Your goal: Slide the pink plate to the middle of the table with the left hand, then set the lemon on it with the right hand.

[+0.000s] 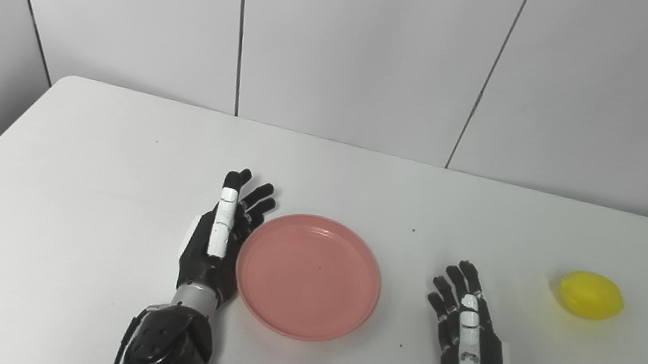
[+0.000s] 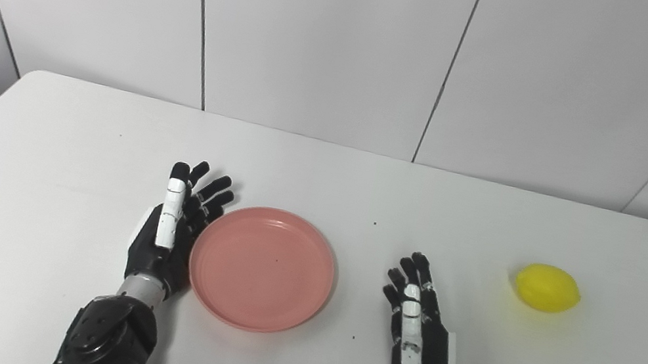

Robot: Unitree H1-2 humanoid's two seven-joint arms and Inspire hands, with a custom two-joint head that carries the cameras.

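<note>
White wall panels with thin dark seams are seen behind a white table (image 1: 97, 182) in the left eye view. A pink plate (image 1: 308, 277) is laid flat near the middle of the table, a bit toward the near edge. The left hand (image 1: 219, 237) is placed right against the plate's left rim, turned on its side, with the fingers (image 1: 258, 197) stretched out and spread a little; nothing is held in it. The right hand (image 1: 471, 348) is kept to the right of the plate, apart from it, with fingers straight and spread, and nothing is held there either. A yellow lemon (image 1: 590, 296) is seen far off to the right, near the table's right edge, well apart from the right hand and the plate.

From the right eye view the same things are shown, shifted a little to the left. The left hand (image 2: 169, 228) is seen beside the plate (image 2: 262, 268), touching its rim. The right hand (image 2: 417, 342) is spread and holding nothing. The lemon (image 2: 547, 288) is resting alone on the table (image 2: 67, 163), with no hand near it. Some tiny dark specks are dotted on the tabletop.
</note>
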